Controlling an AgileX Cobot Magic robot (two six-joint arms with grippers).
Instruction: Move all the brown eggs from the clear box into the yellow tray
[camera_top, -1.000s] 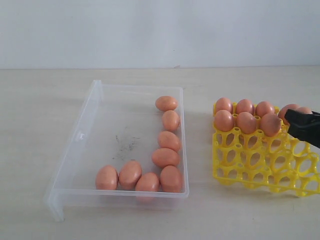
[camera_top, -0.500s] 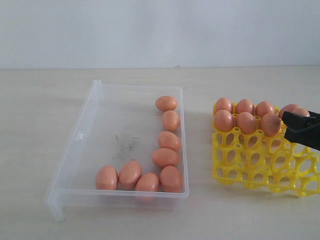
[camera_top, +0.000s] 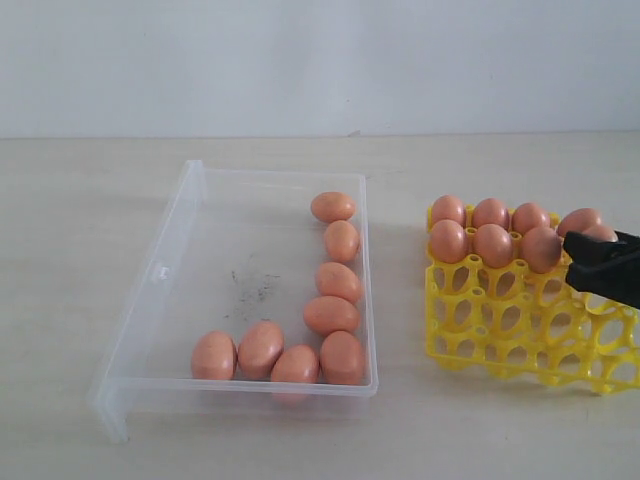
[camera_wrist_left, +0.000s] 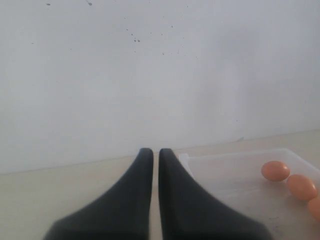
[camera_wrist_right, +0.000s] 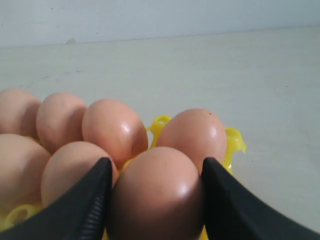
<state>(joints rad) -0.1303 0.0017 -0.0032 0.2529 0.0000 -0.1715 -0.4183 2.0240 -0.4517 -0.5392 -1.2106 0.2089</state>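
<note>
The left tool (camera_wrist_left: 155, 151), outside the exterior view, has its dark fingers nearly together on nothing and faces the shallow transparent plastic box (camera_top: 150, 300) on the pale table (camera_top: 60, 250). Eight smooth orange-brown eggs (camera_top: 331, 315) lie in that box: four along its right wall, four across the near end. Right of the box and apart from it, the bright yellow lattice egg tray (camera_top: 500, 350) has seven eggs (camera_top: 493, 245) seated in its two far rows. The right tool (camera_top: 592, 258) is clamped on an eighth egg (camera_wrist_right: 157, 200) at the second row's end cup; whether it rests there yet I cannot tell. The step in hand looks like setting it down. Next, the fingers should part gently, lift clear, then go back to the box.
</note>
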